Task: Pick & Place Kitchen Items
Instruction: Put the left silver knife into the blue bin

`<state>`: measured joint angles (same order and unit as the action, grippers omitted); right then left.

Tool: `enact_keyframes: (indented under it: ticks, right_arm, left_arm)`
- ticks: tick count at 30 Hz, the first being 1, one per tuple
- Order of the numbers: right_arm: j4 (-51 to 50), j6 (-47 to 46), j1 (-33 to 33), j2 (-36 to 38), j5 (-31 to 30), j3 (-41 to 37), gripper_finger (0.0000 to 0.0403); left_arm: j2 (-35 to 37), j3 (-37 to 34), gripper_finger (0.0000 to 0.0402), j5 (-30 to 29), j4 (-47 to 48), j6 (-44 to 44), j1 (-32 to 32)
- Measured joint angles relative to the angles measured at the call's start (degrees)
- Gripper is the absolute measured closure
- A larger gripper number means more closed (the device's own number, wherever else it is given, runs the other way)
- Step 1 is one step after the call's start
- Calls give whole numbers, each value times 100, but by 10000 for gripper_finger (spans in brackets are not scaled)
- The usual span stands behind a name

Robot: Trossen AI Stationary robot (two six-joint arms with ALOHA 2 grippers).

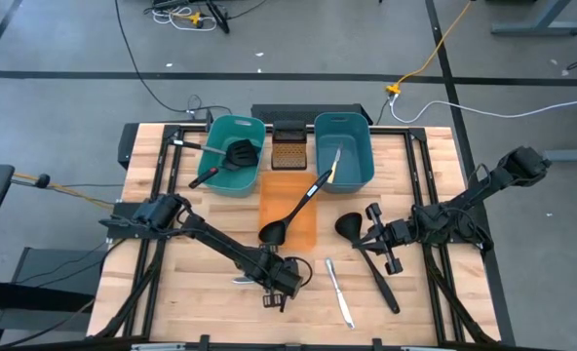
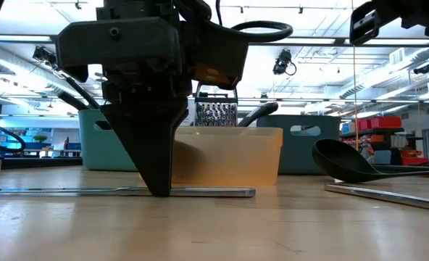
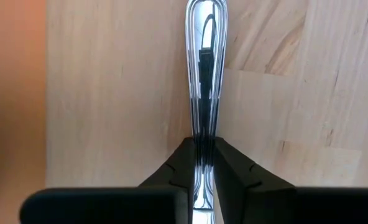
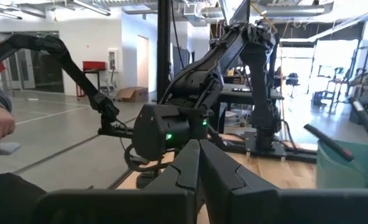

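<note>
Wrist view on my left arm shows my left gripper [image 3: 202,163] pinching a slim silver table knife [image 3: 204,74]: my two dark fingers [image 3: 179,168] press in on either side of its polished handle, which lies flat on the pale wooden table [image 3: 109,93]. Level across the table, that knife [image 2: 200,191] lies along the boards with my left gripper [image 2: 159,190] planted on it, fingertips down at the wood. From above, this happens near the table's front edge, left of centre, just beside a translucent orange plastic tub [image 1: 287,210].

My right gripper [image 4: 198,163] has its fingers pressed together with nothing between them; it waits at the right side of the table [image 1: 384,237], close to a black plastic long-handled ladle [image 1: 366,255] lying on the wood.

A second silver knife [image 1: 338,290] lies between the two grippers. Another black ladle [image 1: 293,212] lies slanted across the orange tub. At the back, a teal plastic tub [image 1: 232,153] holds a black slotted spatula [image 1: 225,161], and a darker blue-grey tub [image 1: 344,146] holds a pale-handled knife [image 1: 335,163].
</note>
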<state>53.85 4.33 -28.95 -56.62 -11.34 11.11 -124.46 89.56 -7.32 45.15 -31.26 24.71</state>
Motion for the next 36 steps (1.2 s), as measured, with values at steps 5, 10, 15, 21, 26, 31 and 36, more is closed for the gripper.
enact_keyframes:
  ticks: [5, 10, 15, 21, 26, 31, 36]
  right_arm:
    - [-131, -71, -2, -2, 38, 0, 382]
    - [-314, -282, 4, -3, 34, 2, 382]
    - [-1017, -819, 7, -114, -89, 2, 382]
    - [-1433, -1630, 7, -565, -119, 2, 382]
    - [-1376, -1697, 9, -964, -35, 169, 382]
    - [-1747, -1709, 7, -1400, 146, 655, 380]
    - [-2665, -2038, -88, -2077, 345, 1320, 354]
  left_arm:
    - [0, 2, 352, 52, -30, 39, -24]
    - [2, 0, 362, 72, -46, 10, -24]
    - [-7, 0, 342, 197, -57, -23, -7]
    - [-20, 0, 348, 174, -92, -53, -17]
    - [-20, -4, 354, 152, -121, 35, -15]
    - [-125, 7, 355, 165, -190, 39, -17]
    - [-151, 11, 355, 203, -238, 67, -41]
